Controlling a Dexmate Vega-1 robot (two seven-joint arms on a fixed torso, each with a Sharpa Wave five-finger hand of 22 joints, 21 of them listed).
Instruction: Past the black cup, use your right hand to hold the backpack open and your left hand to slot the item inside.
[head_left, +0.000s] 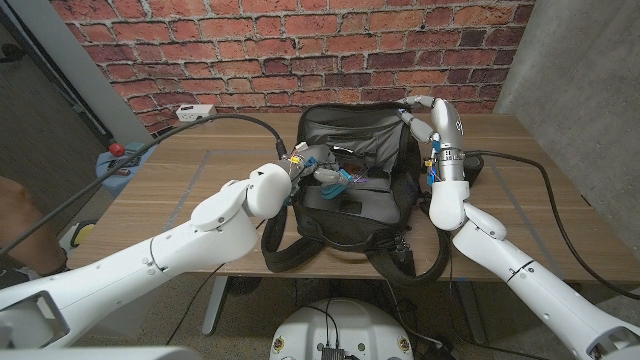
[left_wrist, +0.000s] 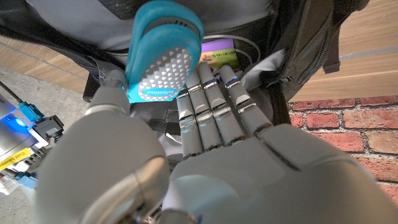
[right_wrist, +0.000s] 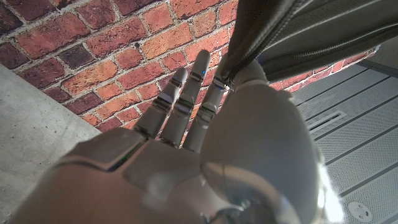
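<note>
Fingers (left_wrist: 214, 115) of the left hand (head_left: 312, 166) pinch a blue item (left_wrist: 163, 53) inside the open backpack (head_left: 350, 215) on the worktop (head_left: 190, 170), near a purple label with unreadable print, while the right hand (head_left: 432, 115) grips the backpack's rim.

My arms are glossy white shells with rounded joints, entering from the lower corners of the head frame. Left hand (left_wrist: 211, 143) and right hand (right_wrist: 186, 155): grey segmented fingers, metallic bands between segments. Blue-tipped wiring at the right wrist, mid-right.
</note>
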